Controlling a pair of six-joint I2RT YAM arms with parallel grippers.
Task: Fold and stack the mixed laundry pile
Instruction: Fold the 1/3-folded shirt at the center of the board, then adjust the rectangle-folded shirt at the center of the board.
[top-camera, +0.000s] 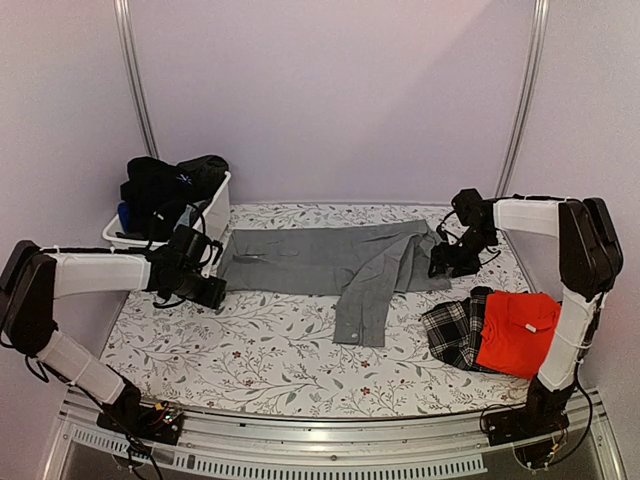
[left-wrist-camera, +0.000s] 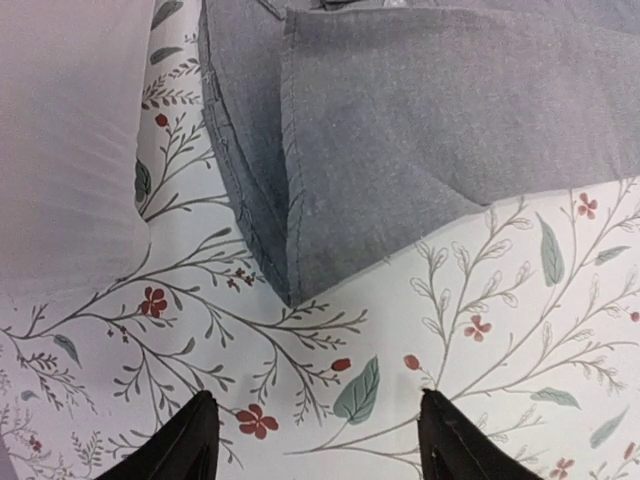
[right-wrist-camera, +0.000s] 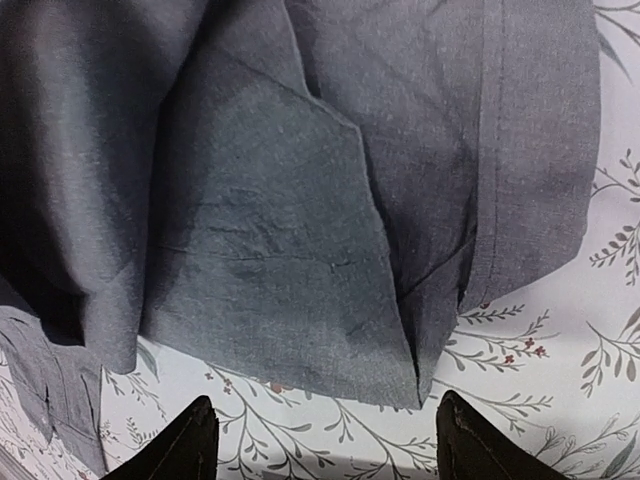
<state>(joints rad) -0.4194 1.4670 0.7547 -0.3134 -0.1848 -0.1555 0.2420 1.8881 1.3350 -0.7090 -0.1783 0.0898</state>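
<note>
Cloth covers the far middle of the floral counter (top-camera: 270, 355): a grey shirt (top-camera: 320, 262) lies flat there, stretched from left to right, with one sleeve (top-camera: 362, 305) laid across its body and pointing toward the near edge. The left tool (top-camera: 203, 287) sits low at the shirt's left end, just beside the hem; in its wrist view the two dark fingers (left-wrist-camera: 190, 445) stand spread with only bare counter between them, and the doubled grey edge (left-wrist-camera: 400, 140) lies just ahead, not touched. The right tool (top-camera: 452, 262) sits low at the shirt's right end; its fingers (right-wrist-camera: 470, 440) are likewise spread, nothing pinched, with creased grey layers (right-wrist-camera: 280, 240) just beyond the tips. Near the right edge of the counter a folded red shirt (top-camera: 518, 332) rests partly on a black-and-white plaid cloth (top-camera: 452, 330), both apart from the grey shirt. At the far left corner stands a white tub (top-camera: 212, 212), heaped with a black garment (top-camera: 170, 183) that rises over its rim, and a blue piece (top-camera: 124, 217) shows at its left side.
</note>
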